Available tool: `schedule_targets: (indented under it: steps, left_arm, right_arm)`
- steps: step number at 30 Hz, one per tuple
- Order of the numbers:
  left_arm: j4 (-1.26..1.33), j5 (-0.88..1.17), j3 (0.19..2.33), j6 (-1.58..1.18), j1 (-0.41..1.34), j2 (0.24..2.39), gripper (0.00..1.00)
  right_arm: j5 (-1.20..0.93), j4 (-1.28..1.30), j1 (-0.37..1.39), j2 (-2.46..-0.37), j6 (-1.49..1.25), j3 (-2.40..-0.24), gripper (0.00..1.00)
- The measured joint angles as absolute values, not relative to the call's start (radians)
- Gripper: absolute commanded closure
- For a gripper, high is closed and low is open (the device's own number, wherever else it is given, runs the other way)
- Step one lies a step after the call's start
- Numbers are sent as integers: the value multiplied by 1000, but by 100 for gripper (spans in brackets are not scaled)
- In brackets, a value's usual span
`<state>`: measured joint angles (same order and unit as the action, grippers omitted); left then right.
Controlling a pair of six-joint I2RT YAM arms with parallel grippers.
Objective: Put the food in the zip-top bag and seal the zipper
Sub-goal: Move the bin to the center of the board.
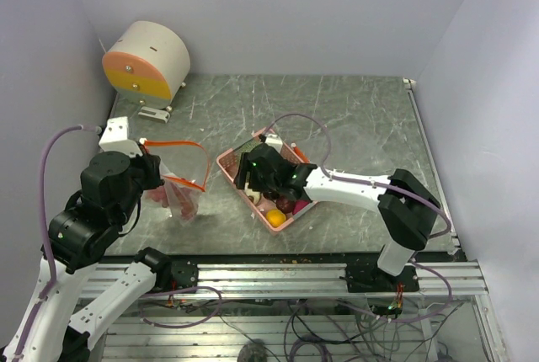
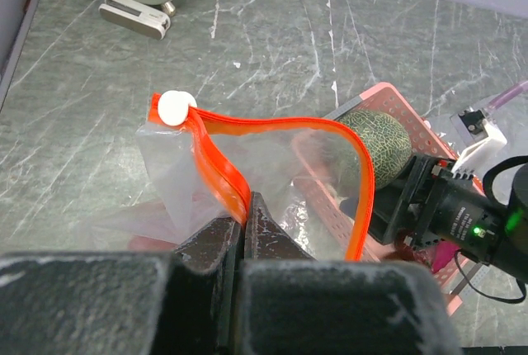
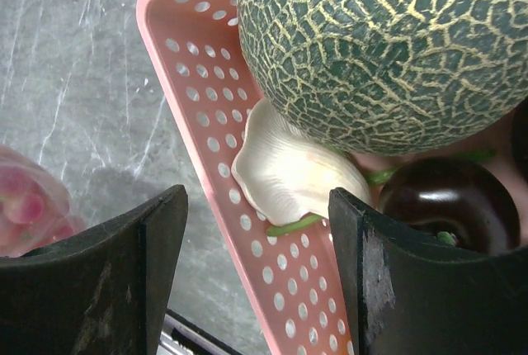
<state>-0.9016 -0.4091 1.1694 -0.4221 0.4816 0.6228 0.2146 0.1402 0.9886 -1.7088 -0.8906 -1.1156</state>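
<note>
Zipper (image 2: pixel 219 165) pinched in left hand (image 2: pixel 245 216), bag (image 2: pixel 169 182) mouth open; right hand (image 3: pixel 256 206) wide, astride bulb (image 3: pixel 289 177) and basket (image 3: pixel 198 82) wall

Clear zip-top bag (image 2: pixel 169 177) upright, mouth gaping; orange-red zipper (image 2: pixel 224 169) pinched in left tool (image 2: pixel 245 210). Netted green melon (image 3: pixel 379 49), whitish bulb (image 3: pixel 289 173) and dark eggplant (image 3: pixel 450 198) just ahead of right tool (image 3: pixel 257 264).

We see a robotics lab test cell, not a home or kitchen. Plain pale lavender partition walls (image 1: pixel 295 8) box in a grey marbled worktop (image 1: pixel 362 118). Two white-and-black jointed robot arms (image 1: pixel 354 185) are bolted to a slotted aluminium rail (image 1: pixel 278 276) at its near edge, with loose dark cables (image 1: pixel 313 322) hanging below. The net-patterned green melon (image 3: pixel 388 49) in the pink perforated plastic basket (image 3: pixel 206 115) looks like a toy.
</note>
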Motion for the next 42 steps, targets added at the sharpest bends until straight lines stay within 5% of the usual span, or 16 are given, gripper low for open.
schedule_targets:
  steps: [18, 32, 42]
  left_arm:
    - [-909, -402, 1170, -397, 482, 607, 93]
    - [-912, -402, 1170, -385, 482, 590, 93]
    - [-937, -408, 1209, -385, 482, 570, 93]
  right_arm:
    - [364, -27, 1011, -1850, -1047, -1129, 32]
    - [615, 6, 1022, -1713, -871, -1052, 30]
    - [747, 73, 1003, -1703, -569, -1178, 0]
